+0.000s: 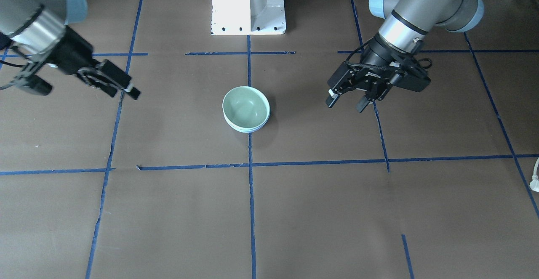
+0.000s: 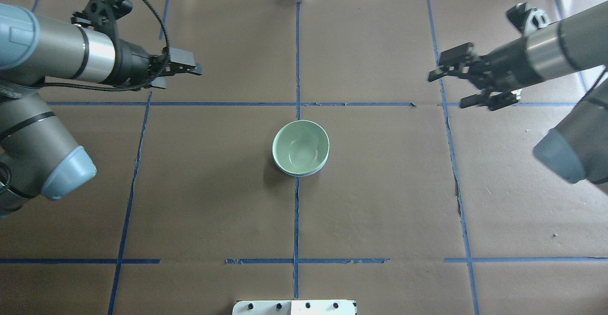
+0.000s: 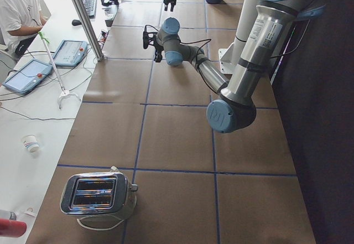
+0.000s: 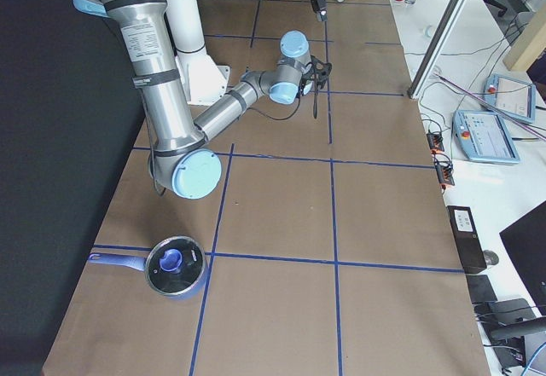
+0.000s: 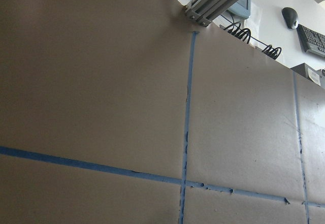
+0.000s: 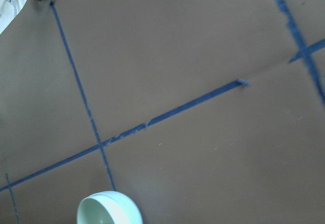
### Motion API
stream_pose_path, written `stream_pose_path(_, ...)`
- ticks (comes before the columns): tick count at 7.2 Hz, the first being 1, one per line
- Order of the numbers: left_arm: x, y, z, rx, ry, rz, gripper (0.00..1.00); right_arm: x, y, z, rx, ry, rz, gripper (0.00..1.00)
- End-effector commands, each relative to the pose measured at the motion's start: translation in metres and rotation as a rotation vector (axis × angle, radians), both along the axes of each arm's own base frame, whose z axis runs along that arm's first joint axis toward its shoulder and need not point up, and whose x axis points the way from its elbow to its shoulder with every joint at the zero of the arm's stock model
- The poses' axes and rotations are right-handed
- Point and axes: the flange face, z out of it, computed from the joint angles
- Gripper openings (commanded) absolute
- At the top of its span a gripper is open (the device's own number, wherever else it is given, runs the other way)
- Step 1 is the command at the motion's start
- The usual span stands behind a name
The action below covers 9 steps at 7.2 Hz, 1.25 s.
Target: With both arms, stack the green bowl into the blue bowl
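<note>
The green bowl (image 1: 246, 107) sits nested inside the blue bowl (image 1: 249, 130) at the middle of the table, upright; only the blue rim and outer wall show beneath it. Both also show in the overhead view, green bowl (image 2: 300, 145) in blue bowl (image 2: 297, 174), and at the bottom edge of the right wrist view (image 6: 101, 211). My left gripper (image 1: 346, 103) (image 2: 183, 78) hovers open and empty, well to one side of the bowls. My right gripper (image 2: 449, 88) (image 1: 132, 91) hovers open and empty on the other side.
The white pedestal base (image 1: 248, 5) stands behind the bowls. A toaster (image 3: 99, 194) sits at the table's left end and a blue lidded saucepan (image 4: 175, 265) at its right end. Blue tape lines grid the brown table. An operator (image 3: 19, 11) sits beyond one long side.
</note>
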Motion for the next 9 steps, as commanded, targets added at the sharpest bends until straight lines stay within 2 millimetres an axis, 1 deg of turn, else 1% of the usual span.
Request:
stream_pose_path(1,-0.108,-0.005,0.104,0.079,-0.110,0.172,1.00,0.113,-0.024,0.109,0.151,0.106,-0.032,1.00)
stream_pose_path(2,-0.173,-0.003,0.147,0.134,-0.140,0.213,1.00,0.136,-0.037,0.146,0.181,0.157,-0.028,1.00)
stream_pose_path(3,-0.227,-0.003,0.198,0.170,-0.156,0.239,1.00,0.153,-0.043,0.172,0.238,0.197,-0.046,1.00)
stream_pose_path(4,-0.272,-0.009,0.238,0.204,-0.159,0.245,1.00,0.177,-0.049,0.205,0.266,0.233,-0.052,1.00)
stream_pose_path(5,-0.312,-0.013,0.275,0.230,-0.180,0.234,1.00,0.201,-0.051,0.245,0.318,0.277,-0.082,1.00)
stream_pose_path(6,-0.314,-0.013,0.283,0.206,-0.200,0.244,1.00,0.222,-0.049,0.276,0.363,0.306,-0.119,1.00)
stream_pose_path(7,-0.331,-0.015,0.294,0.238,-0.292,0.236,1.00,0.231,-0.041,0.298,0.387,0.340,-0.204,1.00)
stream_pose_path(8,-0.344,-0.016,0.312,0.211,-0.367,0.271,1.00,0.250,-0.037,0.315,0.426,0.363,-0.307,1.00)
stream_pose_path(9,-0.377,-0.008,0.332,0.162,-0.405,0.314,1.00,0.267,-0.038,0.311,0.448,0.366,-0.394,1.00)
